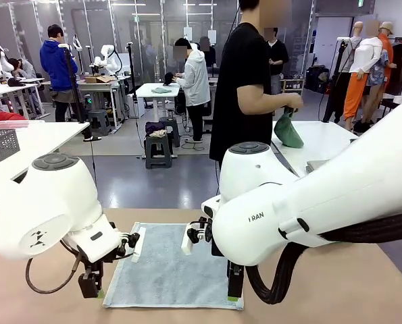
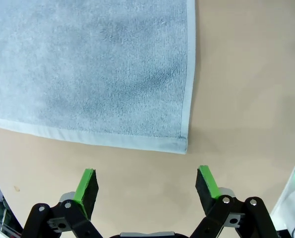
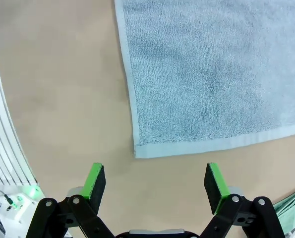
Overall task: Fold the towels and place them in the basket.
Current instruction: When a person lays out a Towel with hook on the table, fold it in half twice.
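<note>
Towel (image 1: 168, 273) of pale grey-blue terry is spread flat and unfolded on the tan counter (image 1: 322, 297), between the two arms. A smooth hemmed band is seen along its edges, and the pile looks soft, with some slightly darker patches.

In the front view the left claw (image 1: 90, 283) is found at the near left corner of the towel and the right claw (image 1: 234, 280) at the near right corner. In the left wrist view the green pads (image 2: 88, 186) of the left claw (image 2: 147, 181) are spread wide apart with nothing between them. The corner of the towel (image 2: 88, 69) lies just beyond them and is not touched. In the right wrist view the right claw (image 3: 154, 181) is likewise spread apart and empty above bare counter, and the corner of the towel (image 3: 211, 74) is seen just ahead of its pads.
</note>
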